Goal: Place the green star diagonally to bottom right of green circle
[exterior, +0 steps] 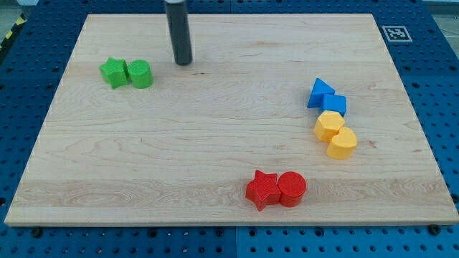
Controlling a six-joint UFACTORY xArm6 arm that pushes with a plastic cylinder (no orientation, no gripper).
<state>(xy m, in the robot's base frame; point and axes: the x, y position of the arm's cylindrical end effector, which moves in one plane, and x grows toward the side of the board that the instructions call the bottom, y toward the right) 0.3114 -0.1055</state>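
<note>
Now, tip (183, 62): bare rod, no jaws, just right of green circle (140, 74).
Risk: green star (112, 72) touches circle's left; pushing could drag both.

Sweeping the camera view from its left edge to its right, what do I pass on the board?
green star → green circle → my tip → red star → red circle → blue and yellow cluster, stacked too closely to order.

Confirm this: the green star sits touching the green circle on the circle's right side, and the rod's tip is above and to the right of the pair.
Not quite. In the camera view the green star sits touching the green circle on the circle's left side, not its right. The rest holds: my tip is above and to the right of the pair, apart from both.
</note>
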